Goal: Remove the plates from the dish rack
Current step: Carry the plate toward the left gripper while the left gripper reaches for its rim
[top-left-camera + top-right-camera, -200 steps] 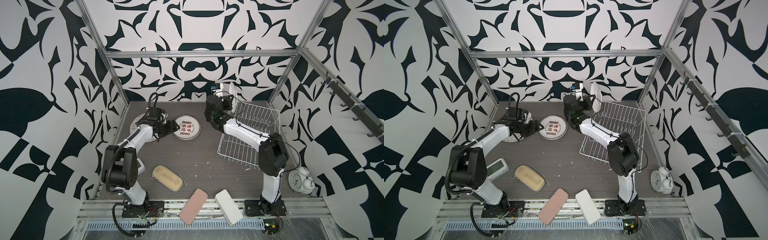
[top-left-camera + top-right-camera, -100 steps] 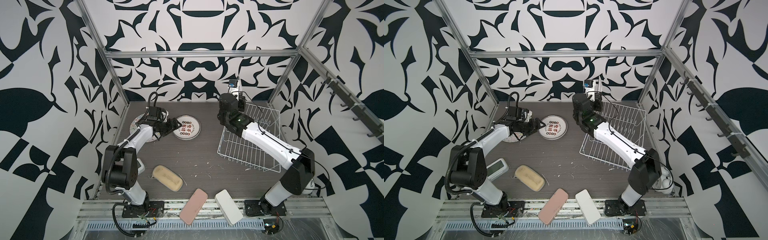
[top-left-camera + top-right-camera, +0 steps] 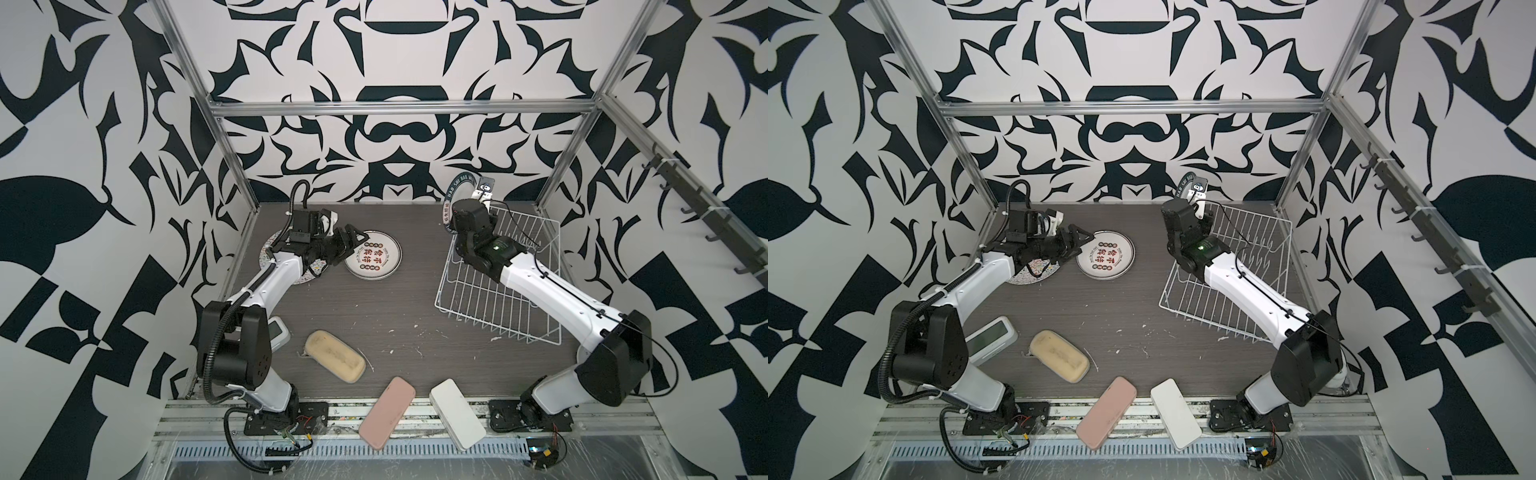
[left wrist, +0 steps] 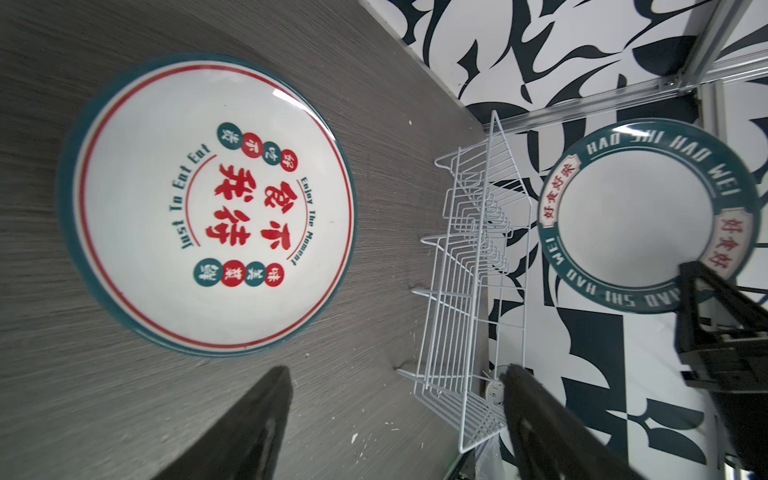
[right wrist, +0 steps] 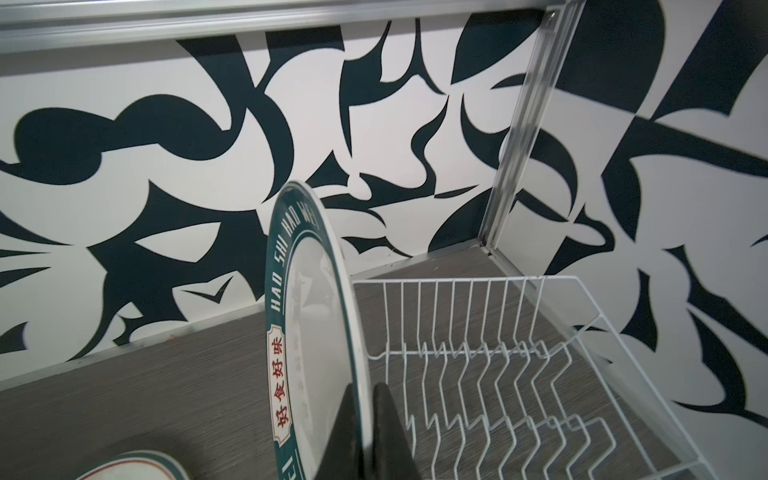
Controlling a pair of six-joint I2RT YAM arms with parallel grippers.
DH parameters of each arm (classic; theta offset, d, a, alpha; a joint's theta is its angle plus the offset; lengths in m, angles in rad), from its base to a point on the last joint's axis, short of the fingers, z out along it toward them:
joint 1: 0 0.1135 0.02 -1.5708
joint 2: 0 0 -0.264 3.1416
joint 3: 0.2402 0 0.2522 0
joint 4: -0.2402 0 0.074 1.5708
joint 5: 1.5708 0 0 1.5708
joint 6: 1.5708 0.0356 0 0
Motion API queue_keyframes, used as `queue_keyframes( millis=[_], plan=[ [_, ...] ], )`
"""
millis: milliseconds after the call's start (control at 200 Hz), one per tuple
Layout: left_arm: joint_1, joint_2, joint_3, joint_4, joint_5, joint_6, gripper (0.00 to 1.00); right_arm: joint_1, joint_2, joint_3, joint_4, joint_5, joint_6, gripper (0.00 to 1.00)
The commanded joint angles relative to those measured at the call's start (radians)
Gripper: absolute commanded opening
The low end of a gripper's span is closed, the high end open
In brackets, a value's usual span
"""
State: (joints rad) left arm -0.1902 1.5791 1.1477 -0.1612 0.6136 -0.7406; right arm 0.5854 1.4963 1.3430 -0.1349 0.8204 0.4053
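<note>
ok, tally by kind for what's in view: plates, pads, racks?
Plates: 3 (red-character plate, squiggle plate, lettered plate)
Pads: 3 (beige pad, pink pad, white pad)
Rack: 1
Total: 7

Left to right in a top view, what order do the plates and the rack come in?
squiggle plate → red-character plate → lettered plate, held up on edge → rack
</note>
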Motion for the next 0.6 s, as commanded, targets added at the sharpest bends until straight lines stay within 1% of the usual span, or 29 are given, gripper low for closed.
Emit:
queue_keyframes(
  millis=[0,195,310,360,455,595],
  plan=[
    [-0.005,-0.031,-0.036,0.076,0.044,-0.063,0.84,0.005,-0.047,-0.007,0.036,-0.095,0.109,0.0],
    [-0.005,-0.03,-0.057,0.13,0.064,-0.105,0.84,0.001,-0.039,-0.03,0.038,-0.235,0.218,0.0],
    [-0.005,-0.031,-0.063,0.153,0.066,-0.122,0.84,0.001,-0.026,-0.035,0.034,-0.295,0.277,0.0],
    [-0.005,-0.03,-0.069,0.173,0.067,-0.134,0.84,0.001,-0.022,-0.042,0.033,-0.337,0.32,0.0],
    [-0.005,-0.018,-0.078,0.22,0.08,-0.167,0.84,0.001,-0.024,-0.08,0.075,-0.422,0.389,0.0],
    [-0.006,0.005,-0.083,0.291,0.108,-0.22,0.84,0.001,-0.037,-0.135,0.127,-0.477,0.457,0.0]
  ],
)
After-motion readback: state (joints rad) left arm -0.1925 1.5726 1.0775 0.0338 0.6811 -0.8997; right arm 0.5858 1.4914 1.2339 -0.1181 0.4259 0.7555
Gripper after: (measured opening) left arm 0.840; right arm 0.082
